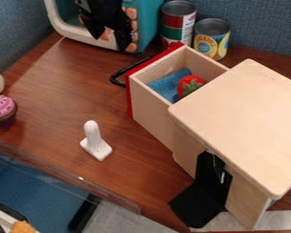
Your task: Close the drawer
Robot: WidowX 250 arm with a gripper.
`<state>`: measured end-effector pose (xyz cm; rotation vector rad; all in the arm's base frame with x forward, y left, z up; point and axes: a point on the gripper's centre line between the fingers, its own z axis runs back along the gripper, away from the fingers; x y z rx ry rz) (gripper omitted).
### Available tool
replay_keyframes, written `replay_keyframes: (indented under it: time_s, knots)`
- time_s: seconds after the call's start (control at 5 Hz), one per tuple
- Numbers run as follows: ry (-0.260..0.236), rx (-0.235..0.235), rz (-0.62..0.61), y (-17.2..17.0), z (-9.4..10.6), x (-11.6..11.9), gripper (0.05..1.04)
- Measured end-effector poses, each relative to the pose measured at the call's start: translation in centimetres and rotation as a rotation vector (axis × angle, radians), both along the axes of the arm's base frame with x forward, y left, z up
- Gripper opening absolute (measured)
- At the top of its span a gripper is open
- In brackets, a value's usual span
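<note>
The gripper hangs at the top left, in front of the teal toy box. It is open, its two black fingertips apart with nothing held between them. The drawer stands pulled out of the wooden cabinet, its red front facing the upper left. A black handle sticks out from that front, below and to the right of the gripper and apart from it. Inside the drawer lie a blue cloth and a red strawberry, partly hidden by the cabinet top.
Two cans, one red and green and one yellow and blue, stand behind the drawer. A teal toy box is at the top. A white stand sits left of the cabinet, a pink cupcake at the left edge. Black material lies against the cabinet.
</note>
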<state>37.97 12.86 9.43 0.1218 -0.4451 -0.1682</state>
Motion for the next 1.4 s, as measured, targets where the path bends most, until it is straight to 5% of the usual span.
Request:
replay_keyframes:
  time_s: [0.2,0.4,1.0,1.2,1.4]
  knots:
    - [0.018,0.004,-0.239,0.2,-0.1,0.2,1.001]
    - [0.129,0.07,-0.366,1.2,0.0,0.1,1.001]
    - [0.054,0.308,-0.46,1.6,-3.5,0.1,1.001]
    - [0.029,0.355,-0.415,2.3,-3.1,0.6,1.001]
    - [0.087,0.284,-0.406,1.4,-3.9,0.8,1.0]
